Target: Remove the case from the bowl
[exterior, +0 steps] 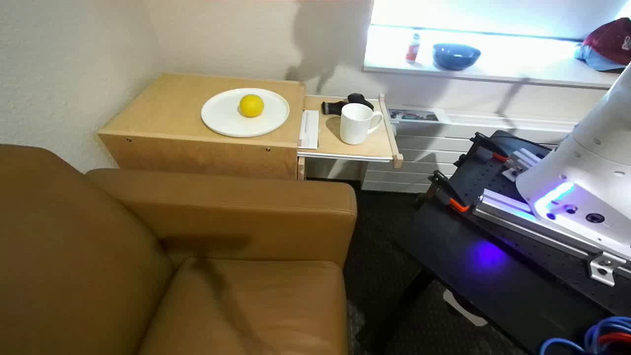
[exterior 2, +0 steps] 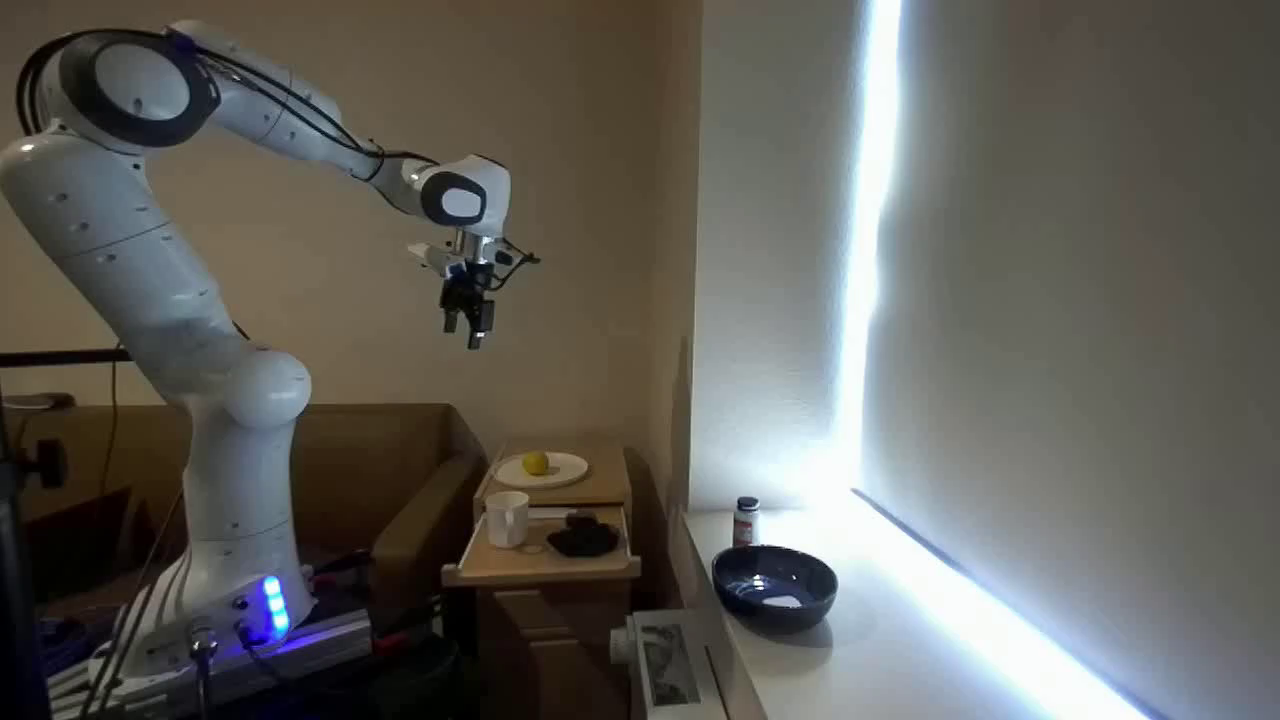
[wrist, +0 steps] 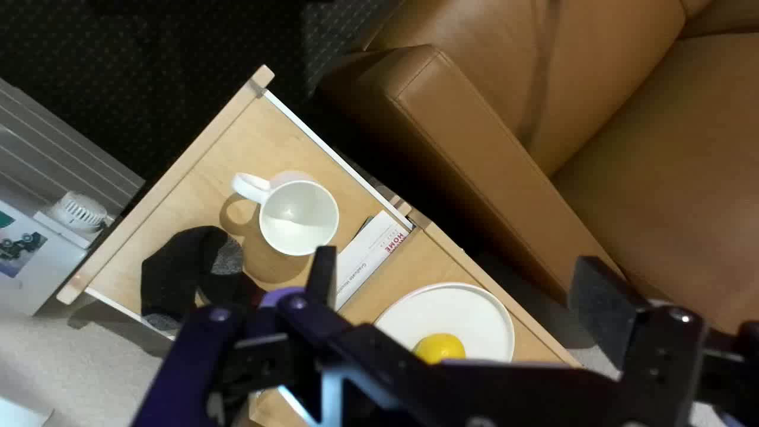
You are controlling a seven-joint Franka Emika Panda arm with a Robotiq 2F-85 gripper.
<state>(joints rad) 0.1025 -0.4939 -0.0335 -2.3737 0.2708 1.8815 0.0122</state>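
Note:
The dark-blue bowl stands upright on the windowsill in both exterior views (exterior: 456, 57) (exterior 2: 765, 612). A pale patch (exterior 2: 783, 601) shows inside the bowl in an exterior view; I cannot tell whether it is the case or a reflection. No case shows clearly in any view. My gripper (exterior 2: 464, 333) hangs in the air, fingers down, well above the wooden cabinet and apart from the bowl. In the wrist view the gripper (wrist: 456, 261) has its fingers wide apart with nothing between them. The bowl is out of the wrist view.
A bottle (exterior: 412, 48) stands beside the bowl, and a cap (exterior: 606, 44) lies farther along the sill. A white mug (wrist: 299, 218), a black cloth-like item (wrist: 184, 270) and a leaflet (wrist: 367, 255) lie on the pull-out shelf. A plate (wrist: 468, 308) bears a yellow fruit (wrist: 440, 347). A brown sofa (exterior: 236, 197) adjoins.

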